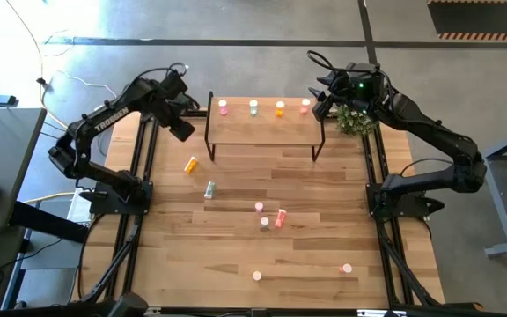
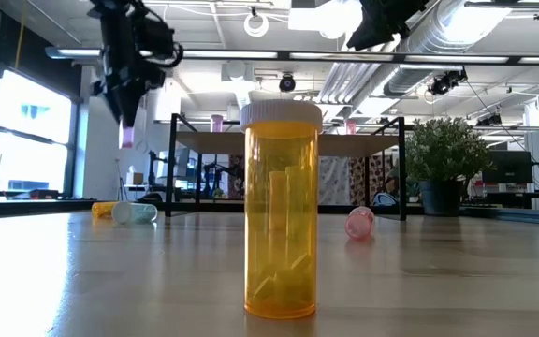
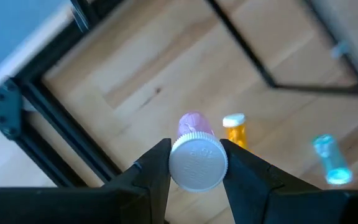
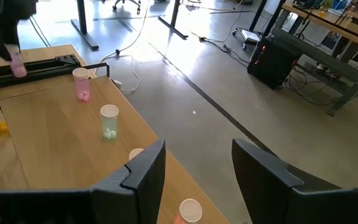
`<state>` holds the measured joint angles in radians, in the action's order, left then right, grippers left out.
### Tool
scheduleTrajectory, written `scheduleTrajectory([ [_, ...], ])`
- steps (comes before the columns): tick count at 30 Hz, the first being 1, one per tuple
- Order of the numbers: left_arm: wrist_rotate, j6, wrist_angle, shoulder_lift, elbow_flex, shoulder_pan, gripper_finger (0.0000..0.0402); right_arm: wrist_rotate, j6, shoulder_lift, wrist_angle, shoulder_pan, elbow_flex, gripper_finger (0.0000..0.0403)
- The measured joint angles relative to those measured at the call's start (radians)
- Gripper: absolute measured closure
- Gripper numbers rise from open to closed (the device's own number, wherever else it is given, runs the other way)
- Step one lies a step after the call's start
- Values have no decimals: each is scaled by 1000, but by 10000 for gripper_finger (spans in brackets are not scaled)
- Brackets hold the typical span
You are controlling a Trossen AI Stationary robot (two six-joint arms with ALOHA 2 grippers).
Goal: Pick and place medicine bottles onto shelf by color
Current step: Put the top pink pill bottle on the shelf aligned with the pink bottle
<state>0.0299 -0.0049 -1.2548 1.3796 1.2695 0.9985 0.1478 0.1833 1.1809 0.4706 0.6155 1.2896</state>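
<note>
We are holding a pink bottle [image 3: 194, 149] by its capped end, clenched in the left tool [image 1: 181, 130], off the worktop [image 1: 306, 255]; the shelf [image 1: 262, 130] is lying at 3 o'clock, nearest the other arm, while the right tool [image 1: 320, 104] is waiting released

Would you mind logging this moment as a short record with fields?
left hand: shut on a pink bottle, held above the table left of the shelf
right hand: open, empty, over the shelf's right end
shelf: four bottles in a row, pink, green, orange, pink
table: loose bottles, some lying down
plant: right of shelf
</note>
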Motion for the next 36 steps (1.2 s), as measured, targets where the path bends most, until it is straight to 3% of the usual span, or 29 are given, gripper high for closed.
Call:
scheduleTrajectory([
  [8, 0, -57, -40, 0, 244, -37, 281, 0, 0, 0, 0, 0, 0, 226],
  [17, -13, -135, -18, 14, 442, -157, 281, 0, 1, 1, -4, 0, 0, 226],
  [26, -8, -123, 18, 167, 587, -255, 281, 0, 81, 4, -34, 2, 0, 226],
  [36, -3, -115, -89, 317, 644, -285, 281, 0, 85, 4, -13, 39, 0, 226],
])
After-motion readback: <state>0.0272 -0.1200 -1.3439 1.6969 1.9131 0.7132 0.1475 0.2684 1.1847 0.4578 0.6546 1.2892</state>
